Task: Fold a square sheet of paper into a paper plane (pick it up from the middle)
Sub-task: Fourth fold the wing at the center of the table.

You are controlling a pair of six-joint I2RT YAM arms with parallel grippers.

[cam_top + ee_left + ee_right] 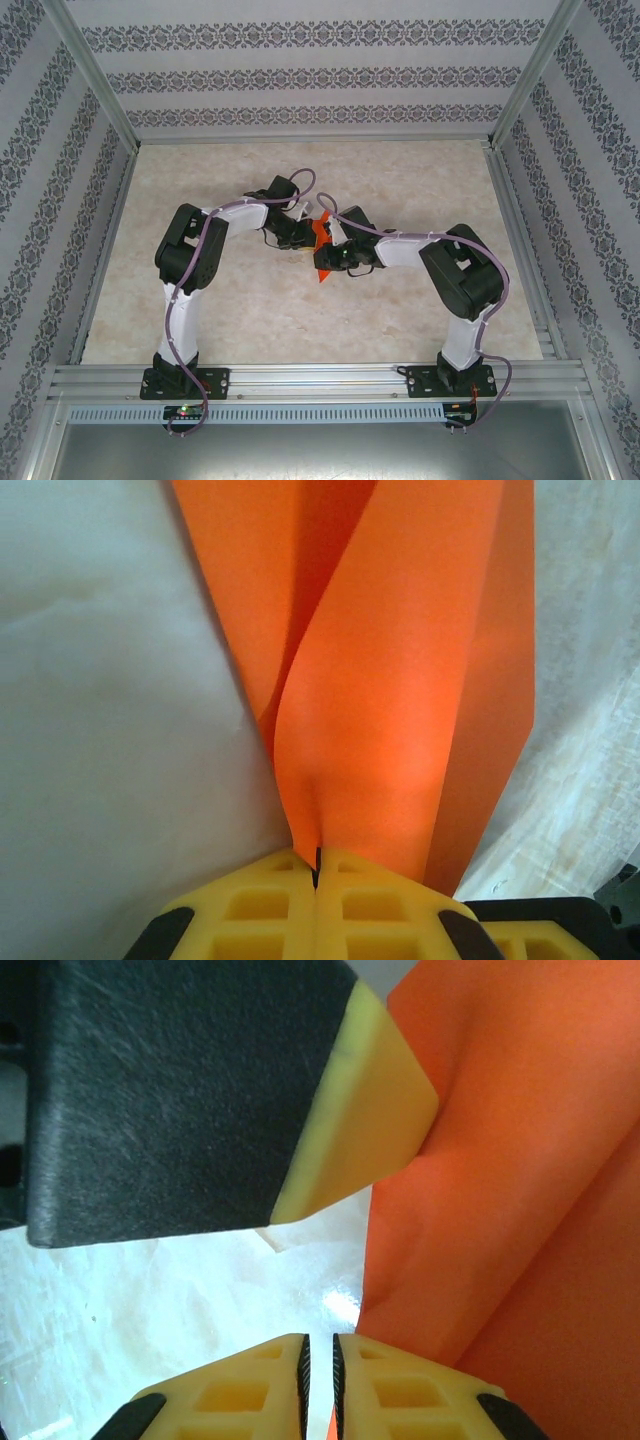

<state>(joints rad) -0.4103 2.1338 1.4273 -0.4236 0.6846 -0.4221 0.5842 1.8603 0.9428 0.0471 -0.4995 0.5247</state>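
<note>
The square sheet of paper (320, 236), bright orange-red and folded into long creased flaps, hangs between my two grippers above the table's middle. My left gripper (304, 238) is shut on it. In the left wrist view the yellow pads (317, 865) pinch the paper (400, 680) at its lower end and the flaps fan away from them. My right gripper (336, 258) is close beside it. Its pads (320, 1360) stand a narrow slit apart with the table showing through. The paper (520, 1160) runs along the right pad. A left finger (370, 1110) presses the sheet from above.
The beige marbled table (420, 180) lies open all round the grippers. Patterned walls with aluminium posts (100, 90) close in the left, right and back. A metal rail (320, 380) at the near edge carries both arm bases.
</note>
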